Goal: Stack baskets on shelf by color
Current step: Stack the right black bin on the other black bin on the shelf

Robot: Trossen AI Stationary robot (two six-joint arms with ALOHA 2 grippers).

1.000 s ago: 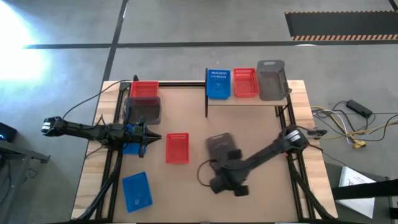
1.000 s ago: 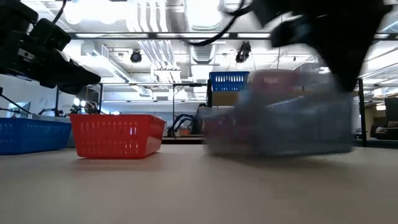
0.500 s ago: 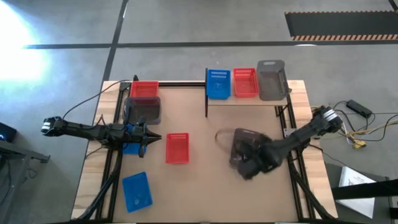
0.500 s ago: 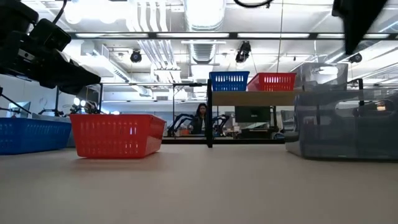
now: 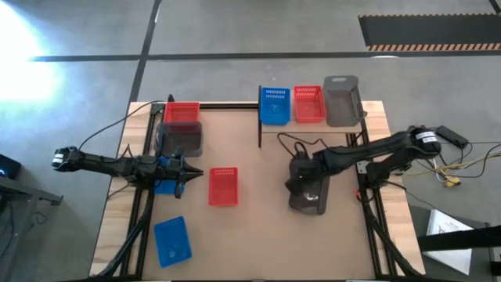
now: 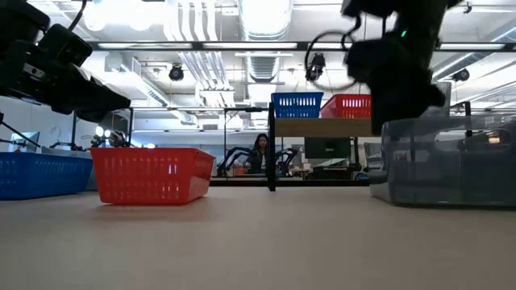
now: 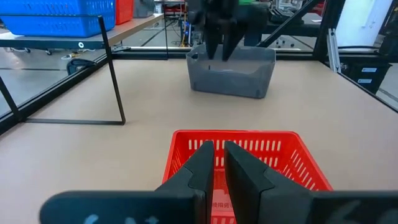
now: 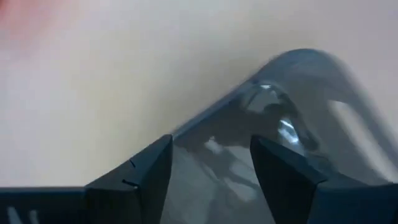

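A grey basket (image 5: pixel 311 196) stands on its bottom on the table, right of centre. My right gripper (image 5: pixel 297 174) is open over the basket's far left end. In the right wrist view its fingers stand either side of the rim at a rounded corner (image 8: pixel 292 81); I see no touch. My left gripper (image 5: pixel 188 172) is shut and waits left of a red basket (image 5: pixel 223 186) that rests on the table. The shelf (image 5: pixel 313 125) at the far right carries a blue basket (image 5: pixel 275 105), a red basket (image 5: pixel 308 103) and a grey basket (image 5: pixel 341 100).
A blue basket (image 5: pixel 172 239) lies near the front left; another blue one (image 5: pixel 163 186) sits under the left arm. A red basket (image 5: pixel 182 112) and a grey basket (image 5: pixel 180 139) stand at the far left. A person (image 6: pixel 260 153) sits in the room beyond the table.
The grey basket has travelled with my right gripper from the table's middle toward the right edge, turned about, and come to rest on the table. It has lain still since, while my right gripper has swung from the basket's near side to above its far left end.
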